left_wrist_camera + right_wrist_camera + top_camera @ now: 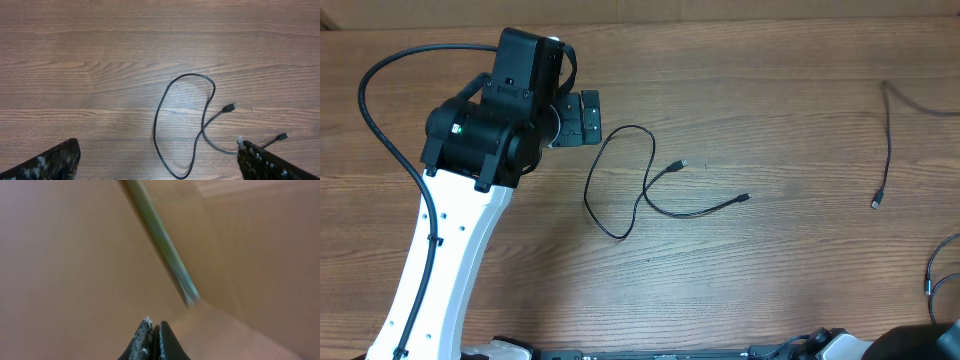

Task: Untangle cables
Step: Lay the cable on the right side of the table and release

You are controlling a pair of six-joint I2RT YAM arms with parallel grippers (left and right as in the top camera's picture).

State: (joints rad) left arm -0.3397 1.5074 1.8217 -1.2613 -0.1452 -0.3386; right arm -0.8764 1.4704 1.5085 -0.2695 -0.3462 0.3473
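One thin black cable (645,195) lies in a loose loop on the wooden table (770,290) at the centre, with both small plugs pointing right. It also shows in the left wrist view (155,127), crossing itself once. A second thin cable (889,150) lies apart at the far right, running out of view at the top right. My left gripper (585,118) is open and empty, above the table just left of the loop; its fingers (157,145) are spread wide. My right gripper (154,327) is shut, facing a blurred brown surface.
The left arm's body (480,130) and its thick black cable (365,90) fill the left side. The right arm's base and its thick cable (930,275) sit at the bottom right corner.
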